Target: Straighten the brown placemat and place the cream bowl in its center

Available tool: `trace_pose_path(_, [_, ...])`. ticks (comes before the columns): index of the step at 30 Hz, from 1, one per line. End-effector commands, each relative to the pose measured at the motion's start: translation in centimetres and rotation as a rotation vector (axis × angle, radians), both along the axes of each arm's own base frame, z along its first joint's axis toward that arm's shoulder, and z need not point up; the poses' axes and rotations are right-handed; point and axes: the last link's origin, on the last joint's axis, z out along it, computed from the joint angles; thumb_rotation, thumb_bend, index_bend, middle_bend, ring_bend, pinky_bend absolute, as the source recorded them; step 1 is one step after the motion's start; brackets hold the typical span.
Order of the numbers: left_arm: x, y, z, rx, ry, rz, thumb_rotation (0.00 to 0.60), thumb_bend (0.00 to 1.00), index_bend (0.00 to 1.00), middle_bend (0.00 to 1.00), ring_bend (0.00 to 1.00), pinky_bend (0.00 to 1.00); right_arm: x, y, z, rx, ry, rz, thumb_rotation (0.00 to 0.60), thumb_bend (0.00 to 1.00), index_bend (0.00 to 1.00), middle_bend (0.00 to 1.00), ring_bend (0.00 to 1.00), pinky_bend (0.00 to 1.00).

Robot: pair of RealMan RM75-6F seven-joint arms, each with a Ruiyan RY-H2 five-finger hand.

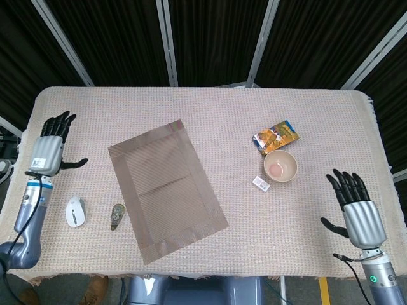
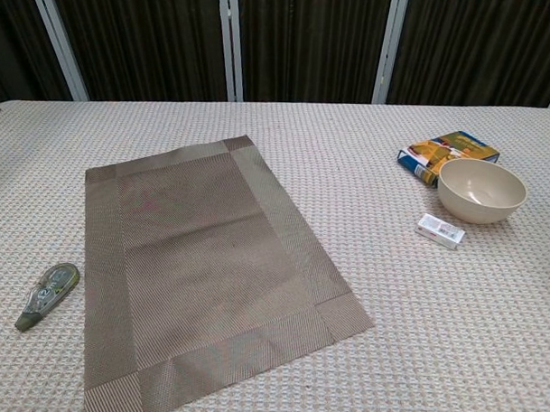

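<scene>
The brown placemat [image 1: 166,189] [image 2: 210,262] lies flat and unfolded on the table, turned at a slant, left of centre. The cream bowl [image 1: 280,166] [image 2: 482,190] stands upright to the right of it, empty of any hand. My left hand [image 1: 48,146] hovers open near the table's left edge, well clear of the mat, fingers spread. My right hand [image 1: 357,209] is open at the front right, apart from the bowl. Neither hand shows in the chest view.
A snack packet [image 1: 276,136] [image 2: 446,152] lies just behind the bowl and a small white box [image 1: 261,183] [image 2: 439,231] in front of it. A white mouse [image 1: 75,211] and a green tape dispenser [image 1: 117,216] [image 2: 47,294] lie left of the mat.
</scene>
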Motion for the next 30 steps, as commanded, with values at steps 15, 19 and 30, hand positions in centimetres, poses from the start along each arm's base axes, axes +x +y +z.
trace_pose_path(15, [-0.6, -12.2, 3.8, 0.075, 0.143, 0.125, 0.600, 0.00, 0.00, 0.00, 0.00, 0.00, 11.5, -4.4, -9.8, 0.487, 0.326, 0.435, 0.600, 0.00, 0.15, 0.00, 0.00, 0.00])
trace_pose_path(19, [-1.0, -12.4, 4.3, 0.089, 0.152, 0.130, 0.600, 0.00, 0.00, 0.00, 0.00, 0.00, 13.2, -4.7, -13.2, 0.541, 0.374, 0.478, 0.600, 0.04, 0.20, 0.00, 0.00, 0.00])
trace_pose_path(30, [-1.5, -11.9, 4.3, 0.073, 0.141, 0.142, 0.600, 0.00, 0.00, 0.00, 0.00, 0.00, 15.0, -6.2, -18.8, 0.556, 0.453, 0.494, 0.600, 0.17, 0.29, 0.00, 0.00, 0.00])
